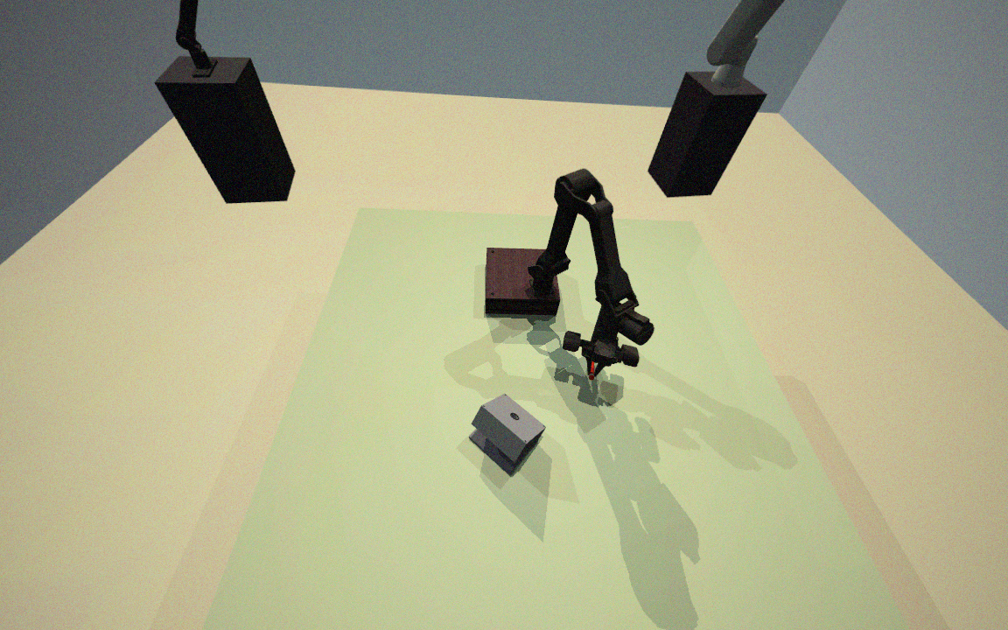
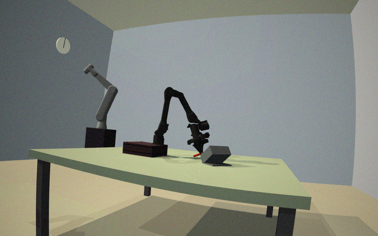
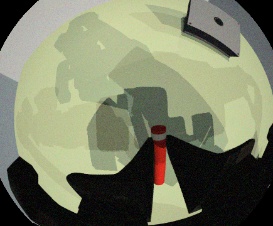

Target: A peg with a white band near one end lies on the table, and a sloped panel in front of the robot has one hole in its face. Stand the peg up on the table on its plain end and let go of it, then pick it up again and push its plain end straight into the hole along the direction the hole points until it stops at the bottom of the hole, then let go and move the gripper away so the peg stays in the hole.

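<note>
The red peg (image 1: 592,367) (image 2: 197,154) (image 3: 160,163) is held between the fingertips, close to its white-banded end. It is tilted, and in the exterior view its plain end slopes down toward the arm's base, low over the table. My gripper (image 1: 591,374) (image 2: 201,152) (image 3: 159,140) is shut on the peg. In the wrist view the white band shows at the fingertips and the plain end points back between the fingers. The grey sloped panel (image 1: 504,427) (image 2: 216,154) (image 3: 205,25) stands apart from the peg. Its dark hole (image 1: 514,416) (image 3: 218,21) shows in its upper face.
The dark red-brown base box (image 1: 511,277) (image 2: 143,148) stands behind the gripper at the arm's foot. The green table (image 1: 382,352) (image 2: 125,167) carries the box and the panel. Two dark pedestals (image 1: 229,141) (image 1: 703,141) with other arms stand beyond the table.
</note>
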Available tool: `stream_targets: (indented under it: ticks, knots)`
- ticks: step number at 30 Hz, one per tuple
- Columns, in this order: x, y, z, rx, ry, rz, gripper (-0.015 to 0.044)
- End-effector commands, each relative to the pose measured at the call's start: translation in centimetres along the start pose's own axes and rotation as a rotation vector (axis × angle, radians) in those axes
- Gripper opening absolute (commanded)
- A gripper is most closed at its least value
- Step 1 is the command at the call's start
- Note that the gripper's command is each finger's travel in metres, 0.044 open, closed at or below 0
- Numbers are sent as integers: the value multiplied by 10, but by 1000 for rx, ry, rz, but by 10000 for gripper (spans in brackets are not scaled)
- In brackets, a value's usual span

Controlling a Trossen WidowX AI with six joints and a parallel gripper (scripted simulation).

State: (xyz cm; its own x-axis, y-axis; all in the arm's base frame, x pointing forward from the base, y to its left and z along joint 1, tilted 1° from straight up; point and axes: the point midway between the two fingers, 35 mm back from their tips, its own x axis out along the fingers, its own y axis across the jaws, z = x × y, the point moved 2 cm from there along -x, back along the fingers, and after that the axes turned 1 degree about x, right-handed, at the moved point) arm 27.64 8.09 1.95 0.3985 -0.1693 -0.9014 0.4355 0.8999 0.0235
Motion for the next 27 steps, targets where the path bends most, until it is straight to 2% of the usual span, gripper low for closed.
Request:
stream_targets:
  ticks: [1, 27]
  knots:
    - [-2, -1, -3, 5, -41, -2, 50]
    - [-15, -1, -19, 4, -264, 2, 50]
